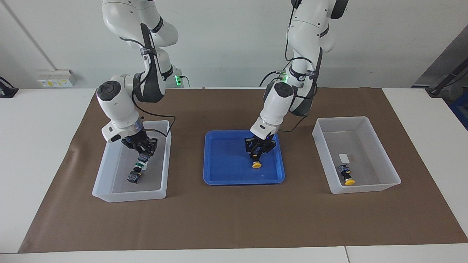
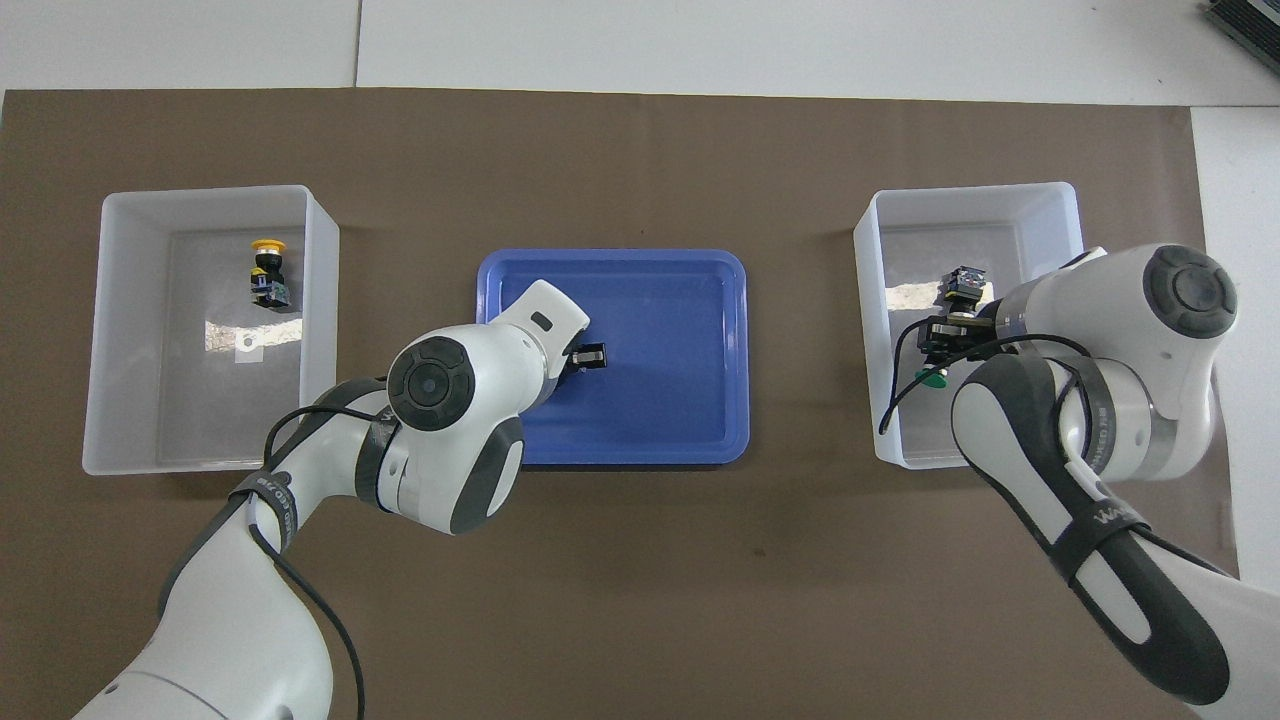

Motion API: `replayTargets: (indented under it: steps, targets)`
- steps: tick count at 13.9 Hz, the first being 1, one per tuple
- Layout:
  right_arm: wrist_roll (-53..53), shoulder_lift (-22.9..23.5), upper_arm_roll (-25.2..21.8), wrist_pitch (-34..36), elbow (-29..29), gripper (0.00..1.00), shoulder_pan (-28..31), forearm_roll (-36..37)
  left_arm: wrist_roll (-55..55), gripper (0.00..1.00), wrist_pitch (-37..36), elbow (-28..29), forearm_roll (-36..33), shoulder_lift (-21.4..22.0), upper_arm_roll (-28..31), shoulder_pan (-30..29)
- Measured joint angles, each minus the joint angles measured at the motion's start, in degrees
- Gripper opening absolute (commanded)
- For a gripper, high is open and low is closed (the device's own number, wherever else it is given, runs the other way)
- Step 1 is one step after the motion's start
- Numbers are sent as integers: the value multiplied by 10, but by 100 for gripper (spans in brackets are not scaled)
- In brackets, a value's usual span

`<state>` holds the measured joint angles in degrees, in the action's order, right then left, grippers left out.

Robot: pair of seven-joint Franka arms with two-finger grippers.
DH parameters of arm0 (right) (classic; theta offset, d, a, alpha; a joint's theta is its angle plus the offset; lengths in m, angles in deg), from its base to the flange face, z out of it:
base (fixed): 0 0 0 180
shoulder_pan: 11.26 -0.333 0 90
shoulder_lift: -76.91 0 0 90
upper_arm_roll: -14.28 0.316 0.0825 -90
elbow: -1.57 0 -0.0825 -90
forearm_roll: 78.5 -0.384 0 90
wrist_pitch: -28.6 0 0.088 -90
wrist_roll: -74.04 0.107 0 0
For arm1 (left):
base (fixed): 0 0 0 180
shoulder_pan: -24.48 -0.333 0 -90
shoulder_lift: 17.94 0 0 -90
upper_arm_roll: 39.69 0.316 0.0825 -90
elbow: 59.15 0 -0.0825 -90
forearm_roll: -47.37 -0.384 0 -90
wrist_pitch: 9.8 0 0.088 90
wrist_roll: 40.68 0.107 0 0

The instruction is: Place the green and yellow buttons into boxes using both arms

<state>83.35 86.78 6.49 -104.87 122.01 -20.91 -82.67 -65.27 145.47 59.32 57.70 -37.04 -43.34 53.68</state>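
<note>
Yellow button (image 1: pixel 256 163) in left pincer (image 1: pixel 258 156), seemingly lying flat, cap toward the facing camera.

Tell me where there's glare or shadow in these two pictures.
Overhead view: bright glare patches on the floors of both boxes. Facing view: soft, even light; only a faint shadow on the blue tray under the left tool.

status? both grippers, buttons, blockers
Left gripper shut on yellow button over blue tray. Right gripper in its box, state unclear; two green buttons there. No blockers.
</note>
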Motion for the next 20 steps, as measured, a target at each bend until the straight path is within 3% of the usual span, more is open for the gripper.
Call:
replayTargets:
  steps: [4,6,9,11,20]
  targets:
    - [0,-8,0,-1,-20,100,0,0,0,7,-11,-7,0,22,13,-16]
    - [0,-18,0,28,-51,100,0,0,15,5,-65,-26,0,54,16,-56]
    - [0,-37,0,115,-119,100,0,19,75,4,-168,-57,0,100,19,-126]
    - [-5,-49,0,179,-166,100,2,39,120,4,-197,-66,0,114,20,-168]
    - [-101,-101,-2,435,-289,100,28,43,322,0,-198,-72,0,110,21,-322]
